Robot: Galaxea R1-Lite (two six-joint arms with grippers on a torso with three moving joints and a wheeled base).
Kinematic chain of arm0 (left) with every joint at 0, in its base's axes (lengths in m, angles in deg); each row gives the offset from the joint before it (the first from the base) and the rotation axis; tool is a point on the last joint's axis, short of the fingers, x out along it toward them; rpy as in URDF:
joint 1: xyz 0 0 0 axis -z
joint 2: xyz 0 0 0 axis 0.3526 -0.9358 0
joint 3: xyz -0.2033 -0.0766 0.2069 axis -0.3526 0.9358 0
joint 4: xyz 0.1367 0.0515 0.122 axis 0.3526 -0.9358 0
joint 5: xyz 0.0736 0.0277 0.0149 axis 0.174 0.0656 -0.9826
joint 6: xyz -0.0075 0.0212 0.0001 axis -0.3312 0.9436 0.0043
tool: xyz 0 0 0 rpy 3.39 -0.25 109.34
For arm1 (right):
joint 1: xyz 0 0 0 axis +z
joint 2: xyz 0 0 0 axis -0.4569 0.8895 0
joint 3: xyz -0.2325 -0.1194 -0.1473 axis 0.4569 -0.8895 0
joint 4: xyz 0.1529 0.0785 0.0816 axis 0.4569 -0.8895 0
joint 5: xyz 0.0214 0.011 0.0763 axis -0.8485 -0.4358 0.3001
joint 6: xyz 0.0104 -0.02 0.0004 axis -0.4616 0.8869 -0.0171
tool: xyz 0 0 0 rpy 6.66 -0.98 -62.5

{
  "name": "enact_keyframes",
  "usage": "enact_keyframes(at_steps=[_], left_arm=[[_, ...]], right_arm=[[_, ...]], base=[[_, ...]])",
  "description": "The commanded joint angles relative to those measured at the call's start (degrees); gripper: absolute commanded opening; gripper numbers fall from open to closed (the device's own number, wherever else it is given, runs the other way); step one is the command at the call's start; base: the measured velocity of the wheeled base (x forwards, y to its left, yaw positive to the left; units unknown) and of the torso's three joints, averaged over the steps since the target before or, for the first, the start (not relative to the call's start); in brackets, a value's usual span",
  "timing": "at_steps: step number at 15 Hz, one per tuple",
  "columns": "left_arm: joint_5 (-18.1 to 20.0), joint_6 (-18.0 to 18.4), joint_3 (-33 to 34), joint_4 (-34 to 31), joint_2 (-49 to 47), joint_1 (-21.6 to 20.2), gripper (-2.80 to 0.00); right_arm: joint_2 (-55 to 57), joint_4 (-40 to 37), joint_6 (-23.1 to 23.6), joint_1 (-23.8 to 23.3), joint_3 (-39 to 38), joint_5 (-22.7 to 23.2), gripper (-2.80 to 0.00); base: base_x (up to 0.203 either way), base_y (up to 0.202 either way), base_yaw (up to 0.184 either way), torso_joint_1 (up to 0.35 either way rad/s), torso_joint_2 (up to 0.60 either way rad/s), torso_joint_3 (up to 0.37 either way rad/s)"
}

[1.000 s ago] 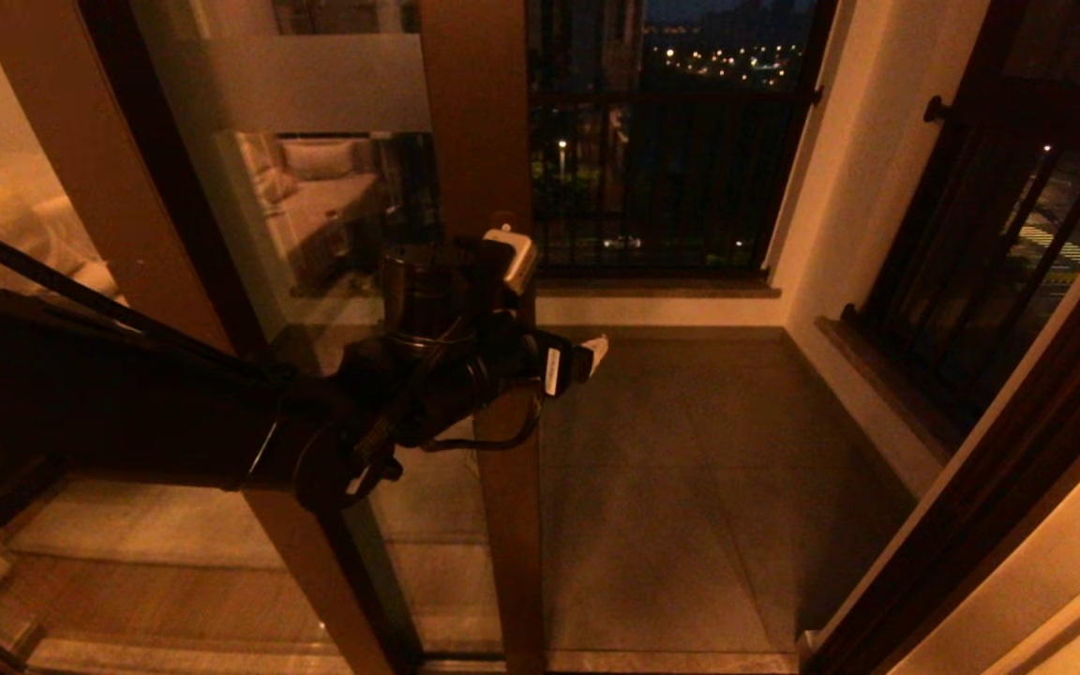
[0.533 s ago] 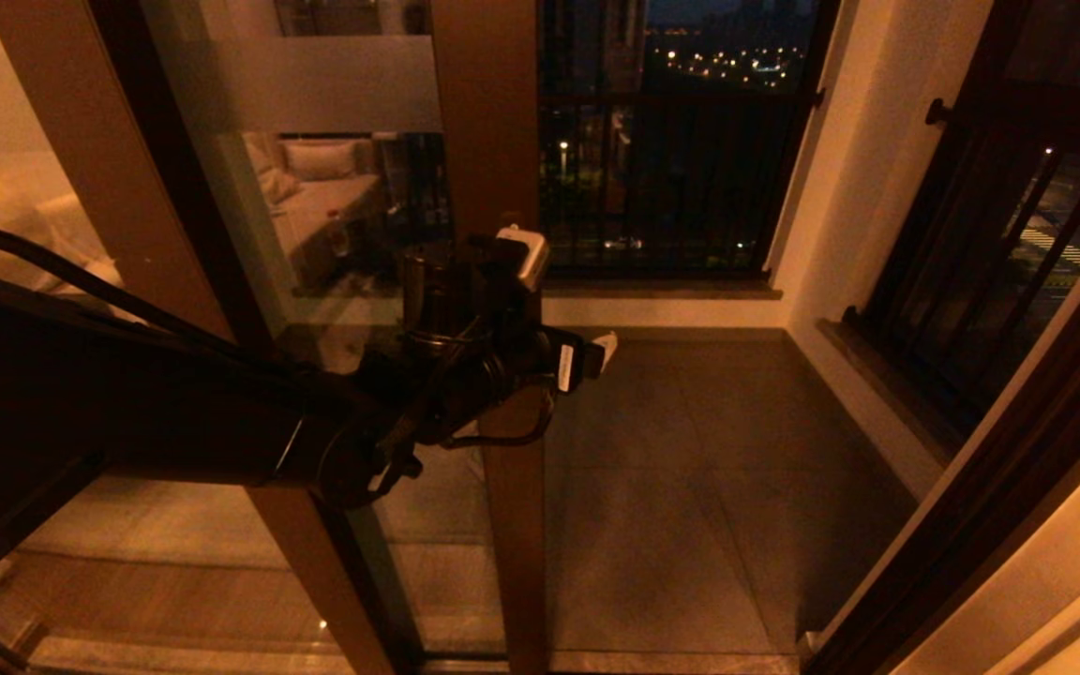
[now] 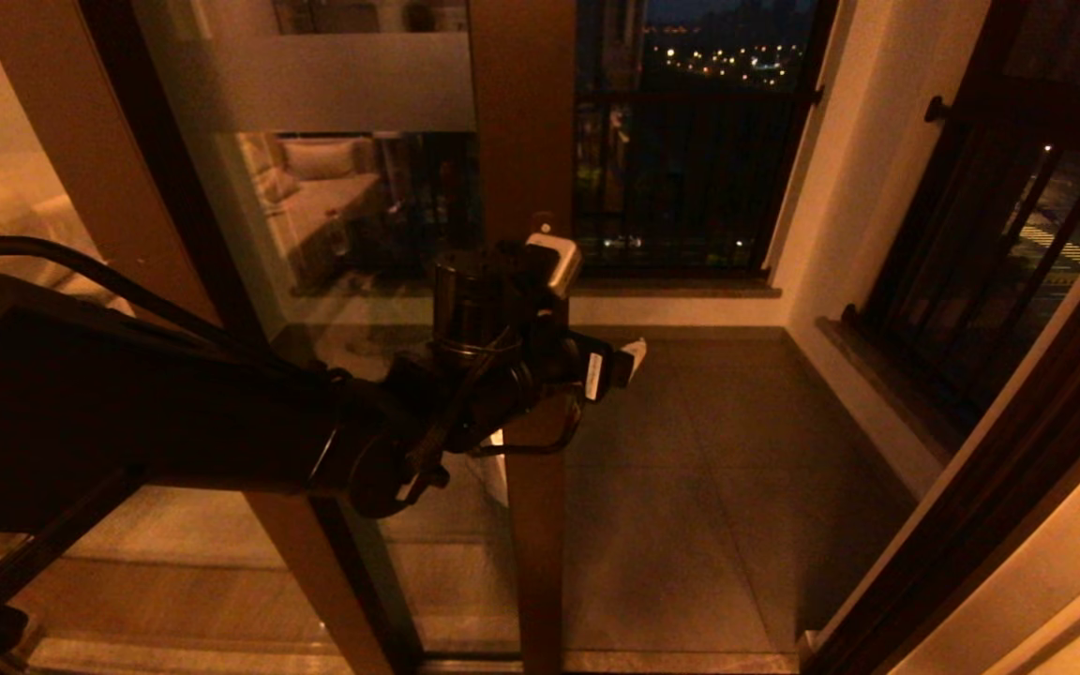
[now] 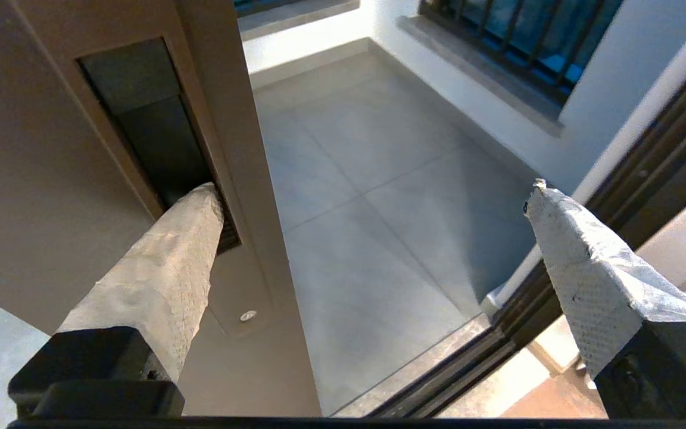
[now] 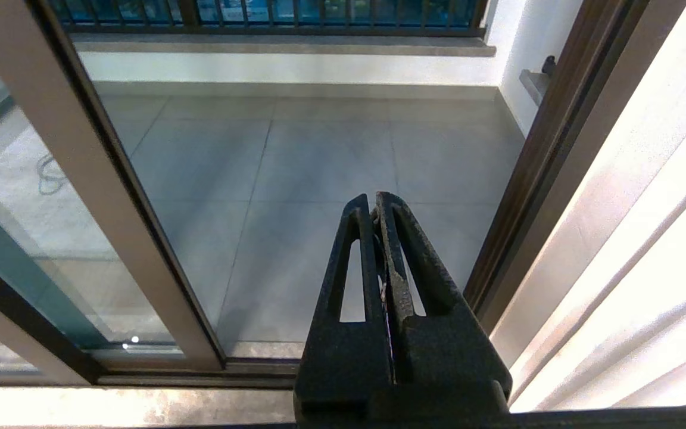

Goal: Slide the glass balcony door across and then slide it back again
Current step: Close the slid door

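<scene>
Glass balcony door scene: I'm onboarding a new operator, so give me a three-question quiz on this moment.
1. True or false: one finger of the left end effector sits in the handle slot of the glass balcony door.
2. The right end effector is: A) open, B) shut, C) hidden.
3. Fill in: the gap between the door and the right-hand frame shows the tiled balcony ____.

Key: 1 true; 2 B; 3 floor.

Left arm (image 3: 174, 422) hides part of the glass balcony door (image 3: 521, 141).
</scene>
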Motion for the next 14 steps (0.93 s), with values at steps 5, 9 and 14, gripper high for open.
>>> enact_keyframes(at_steps=[5,9,14], left_arm=[[-2.9,-0.1,-5.4,0.0,-3.8,2.7,0.0],[-3.2,-0.2,-7.2,0.0,-4.8,4.2,0.0],[-3.3,-0.2,-7.3,0.0,-5.0,6.1,0.0]], right_arm=[[0.0,0.0,0.0,0.0,-0.2,0.0,-2.8],[0.0,-0.1,0.0,0.0,-0.2,0.1,-2.8],[0.0,-0.1,0.0,0.0,-0.2,0.1,-2.8]], base=[[0.0,0.0,0.0,0.0,0.0,0.0],[0.0,0.0,0.0,0.0,0.0,0.0],[0.0,0.0,0.0,0.0,0.0,0.0]])
